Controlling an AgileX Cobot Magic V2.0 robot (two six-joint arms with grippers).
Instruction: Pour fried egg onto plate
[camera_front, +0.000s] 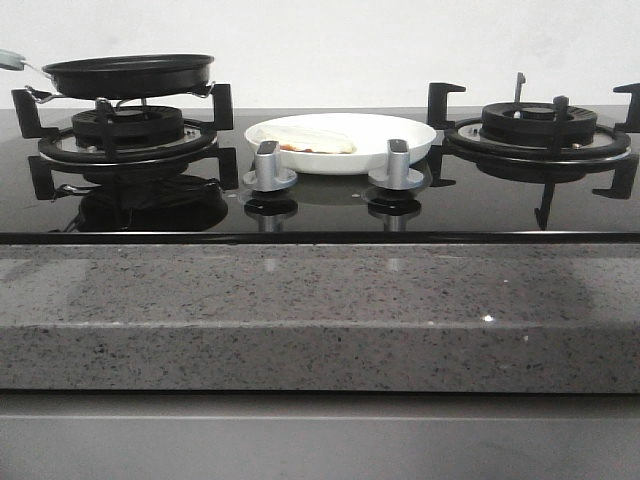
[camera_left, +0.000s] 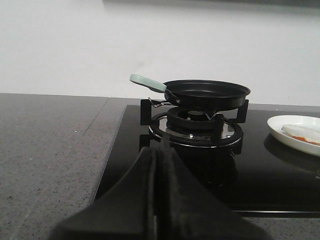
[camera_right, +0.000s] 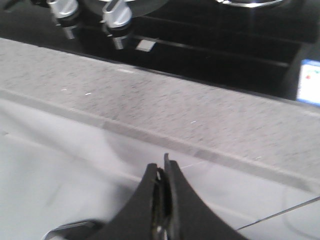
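The white plate (camera_front: 400, 140) sits on the black hob between the two burners, and the pale fried egg (camera_front: 318, 138) with its reddish edge lies flat in it. In the left wrist view the plate (camera_left: 280, 124) and egg (camera_left: 300, 133) show at the edge. A black frying pan (camera_front: 130, 75) with a pale green handle (camera_left: 147, 82) rests on the left burner. My left gripper (camera_left: 157, 150) is shut and empty, low in front of that burner. My right gripper (camera_right: 164, 167) is shut and empty, in front of the counter's front edge. Neither gripper shows in the front view.
Two silver knobs (camera_front: 270, 168) (camera_front: 397, 166) stand just in front of the plate. The right burner (camera_front: 540, 125) with black grates is bare. A grey speckled countertop (camera_front: 320, 300) runs along the front and to the left of the hob (camera_left: 50, 145).
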